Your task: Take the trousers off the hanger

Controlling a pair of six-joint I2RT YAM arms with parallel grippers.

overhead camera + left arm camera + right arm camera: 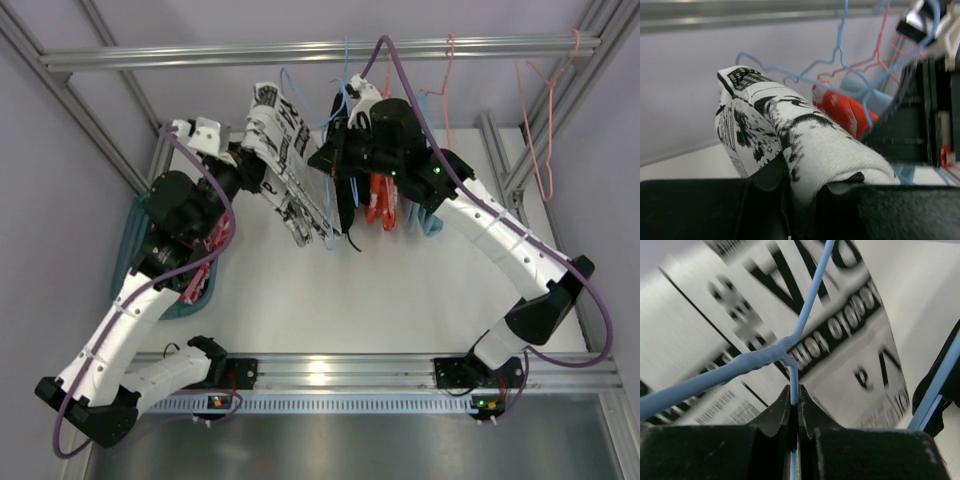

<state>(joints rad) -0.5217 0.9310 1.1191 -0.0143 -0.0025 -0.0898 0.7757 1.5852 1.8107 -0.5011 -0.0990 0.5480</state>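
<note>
Far left of the left gripper, a teal bin held pink printed fabric, partly hidden under that arm.

The left gripper was closed down on a bunched fold of the black-printed white trousers. The cloth filled the gap between its two fingers and rose beyond the fingertips as a thick roll. From overhead we saw these trousers hanging between the two grippers, draped below the top rail.

To the right, the right gripper had its fingers pressed together on the blue wire hanger. It pinched the straight wire just below the twisted neck, and the printed cloth filled the view behind the fingertips.

Beyond the trousers, as the left wrist camera showed, hung a red-orange garment, just under the right gripper in the overhead view. Farther right of the right gripper, a coral wire hanger hung bare from the rail.
</note>
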